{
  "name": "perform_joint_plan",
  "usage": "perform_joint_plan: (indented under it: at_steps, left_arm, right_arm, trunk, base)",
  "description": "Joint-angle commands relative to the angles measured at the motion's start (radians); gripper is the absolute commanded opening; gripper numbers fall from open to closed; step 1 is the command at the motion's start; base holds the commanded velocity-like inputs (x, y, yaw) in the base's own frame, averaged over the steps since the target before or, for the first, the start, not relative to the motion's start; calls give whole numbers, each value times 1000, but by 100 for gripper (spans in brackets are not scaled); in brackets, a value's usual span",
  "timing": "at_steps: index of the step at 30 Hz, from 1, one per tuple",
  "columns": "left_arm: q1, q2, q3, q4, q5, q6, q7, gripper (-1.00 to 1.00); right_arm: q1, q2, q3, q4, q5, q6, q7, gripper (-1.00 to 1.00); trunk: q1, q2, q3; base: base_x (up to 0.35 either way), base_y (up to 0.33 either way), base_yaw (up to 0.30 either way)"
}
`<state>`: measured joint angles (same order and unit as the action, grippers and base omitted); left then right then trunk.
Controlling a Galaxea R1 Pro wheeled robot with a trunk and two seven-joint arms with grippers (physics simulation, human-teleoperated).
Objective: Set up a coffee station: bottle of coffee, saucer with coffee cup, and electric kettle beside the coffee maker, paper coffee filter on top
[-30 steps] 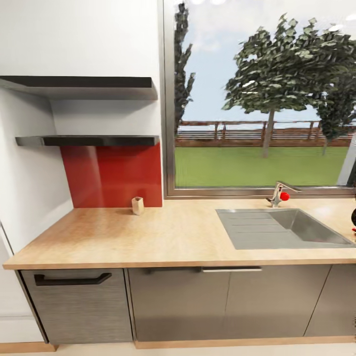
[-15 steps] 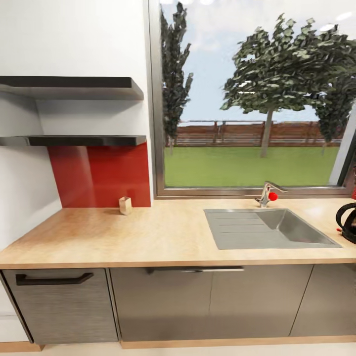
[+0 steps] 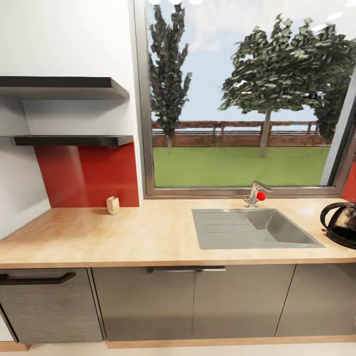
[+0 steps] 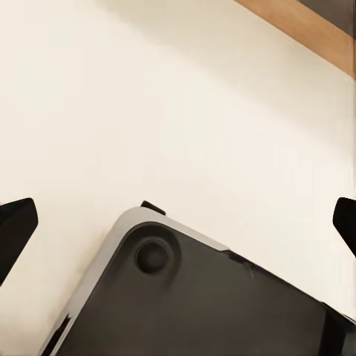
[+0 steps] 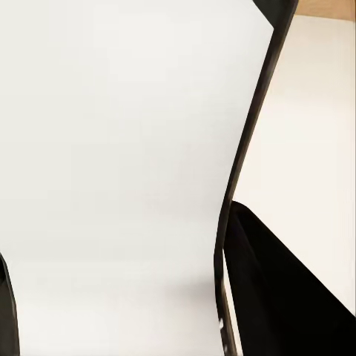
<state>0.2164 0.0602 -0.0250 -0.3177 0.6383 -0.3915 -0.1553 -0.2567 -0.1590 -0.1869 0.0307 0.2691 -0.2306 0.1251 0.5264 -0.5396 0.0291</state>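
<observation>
The head camera is looking across the kitchen countertop (image 3: 148, 232), a long light wood worktop running over glossy grey cabinets (image 3: 193, 301). A steel sink (image 3: 252, 228) is sitting in the worktop right of the middle, with a tap (image 3: 255, 194) at its far edge under a wide window (image 3: 237, 99). The electric kettle (image 3: 341, 225) is standing on the worktop at the far right, just beside the sink's right end and partly cut off by the picture's edge. Far off to the left, a small tan block (image 3: 112, 204) is resting against the red back panel (image 3: 89, 175), below two dark wall shelves (image 3: 64, 89). In the left wrist view, the left gripper (image 4: 178, 226) is hanging over a pale floor and a dark grey part of the robot's base (image 4: 185, 297), its two dark fingertips (image 4: 15, 226) showing wide apart. In the right wrist view, white and black panels are crowding the picture, and I cannot tell how the right gripper's fingers are standing.
</observation>
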Motion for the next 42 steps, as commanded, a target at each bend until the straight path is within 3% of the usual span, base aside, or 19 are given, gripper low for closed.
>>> perform_joint_plan:
  at_steps: [1,42]
  left_arm:
    - [1,1,-3,-1,11,-1,-6,100]
    - [1,0,-3,0,11,-1,-6,100]
  right_arm:
    - [-1,-1,-10,3,5,-6,2,-100]
    - [-1,3,-9,3,6,-7,2,-100]
  trunk:
    - [0,0,0]
    - [0,0,0]
  base:
    - [0,-290,0]
    - [0,-290,0]
